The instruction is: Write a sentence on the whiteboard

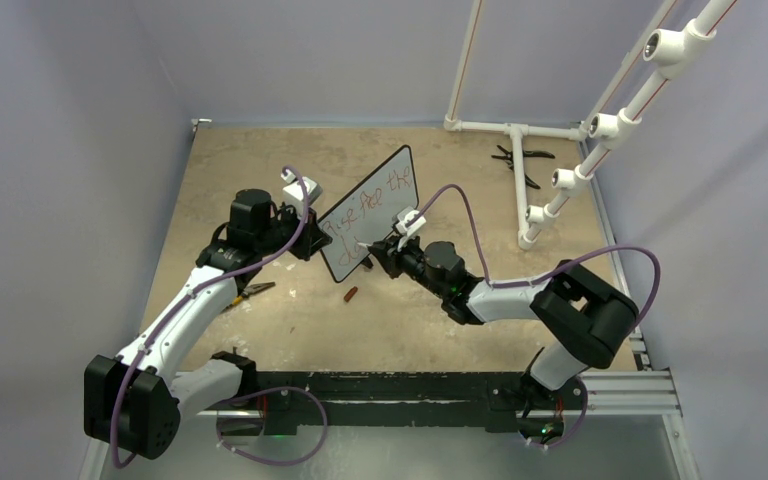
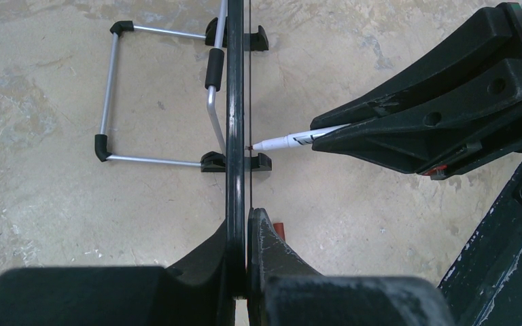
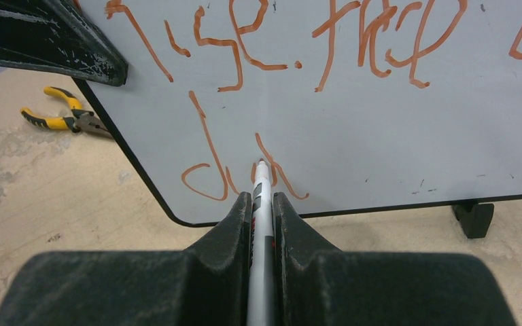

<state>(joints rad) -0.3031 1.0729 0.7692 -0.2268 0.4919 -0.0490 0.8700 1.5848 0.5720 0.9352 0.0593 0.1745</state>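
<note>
- Standing on its feet mid-table [image 1: 260, 170], the whiteboard [image 1: 370, 212] runs its long axis from 7 to 1 o'clock in the top view.
- The red sentence [image 3: 327, 42] seems to start "rise" and end "the"; the middle is unclear, and below it is "du".
- The left fingers [image 2: 254, 234] pinch the whiteboard's 7 o'clock edge.
- The right fingers [image 3: 243, 216] clamp a white marker [image 3: 261, 197], its tip touching the lower line.
</note>
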